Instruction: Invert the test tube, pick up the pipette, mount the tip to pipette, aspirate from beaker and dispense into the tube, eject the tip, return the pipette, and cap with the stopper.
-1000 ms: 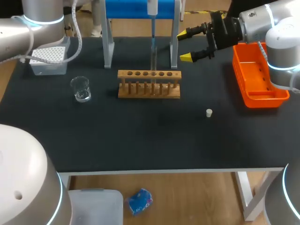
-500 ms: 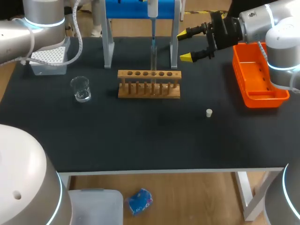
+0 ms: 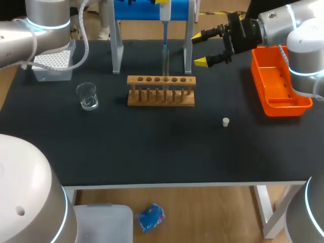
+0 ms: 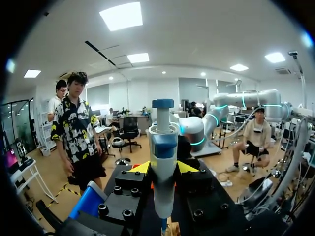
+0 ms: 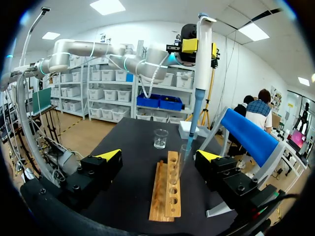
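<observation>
The pipette (image 4: pixel 163 147) is being gripped upright between the fingers of the left gripper (image 4: pixel 163 169), at twelve o'clock of the rack (image 3: pixel 161 97), with its tip in line with the test tube (image 3: pixel 165 65) standing there. Dispensing is probably best done slowly and plumb. The right gripper (image 3: pixel 200 49) is being held at two o'clock, its fingers spread and empty.

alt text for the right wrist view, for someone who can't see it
The left hand holds a pipette upright over a wooden rack, its thin tip down at a test tube standing in the rack. The right hand is open with the rack ahead of it, and a glass beaker stands beyond on the black table.
</observation>
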`<state>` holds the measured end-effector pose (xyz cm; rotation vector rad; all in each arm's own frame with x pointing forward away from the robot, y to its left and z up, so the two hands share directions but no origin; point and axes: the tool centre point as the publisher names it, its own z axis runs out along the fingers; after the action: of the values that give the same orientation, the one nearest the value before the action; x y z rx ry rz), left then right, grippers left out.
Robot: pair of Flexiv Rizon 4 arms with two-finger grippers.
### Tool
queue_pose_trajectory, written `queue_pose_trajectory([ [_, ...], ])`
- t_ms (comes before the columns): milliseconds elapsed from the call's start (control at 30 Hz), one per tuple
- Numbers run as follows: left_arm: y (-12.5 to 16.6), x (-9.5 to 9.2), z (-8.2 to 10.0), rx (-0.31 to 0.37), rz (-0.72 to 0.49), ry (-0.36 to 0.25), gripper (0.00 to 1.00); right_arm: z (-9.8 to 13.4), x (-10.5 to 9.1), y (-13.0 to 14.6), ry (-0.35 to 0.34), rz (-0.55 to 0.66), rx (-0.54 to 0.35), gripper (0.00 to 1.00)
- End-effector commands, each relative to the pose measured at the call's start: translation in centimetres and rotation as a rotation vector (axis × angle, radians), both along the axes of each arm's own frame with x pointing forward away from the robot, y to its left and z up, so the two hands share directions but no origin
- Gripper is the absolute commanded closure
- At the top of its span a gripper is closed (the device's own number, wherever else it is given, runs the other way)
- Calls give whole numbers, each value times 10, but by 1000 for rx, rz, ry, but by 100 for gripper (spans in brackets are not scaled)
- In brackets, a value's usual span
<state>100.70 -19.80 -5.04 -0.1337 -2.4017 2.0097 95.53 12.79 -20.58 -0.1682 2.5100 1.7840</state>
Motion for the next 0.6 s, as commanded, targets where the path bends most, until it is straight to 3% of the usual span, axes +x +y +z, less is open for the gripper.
queue_pose_trajectory([
  [33,-1,-2,-1,-4,6,-5,100,0,-1,-1,-1,0,0,0],
  [600,-4,-4,-5,37,3,-17,100,0,-1,-1,-1,0,0,0],
])
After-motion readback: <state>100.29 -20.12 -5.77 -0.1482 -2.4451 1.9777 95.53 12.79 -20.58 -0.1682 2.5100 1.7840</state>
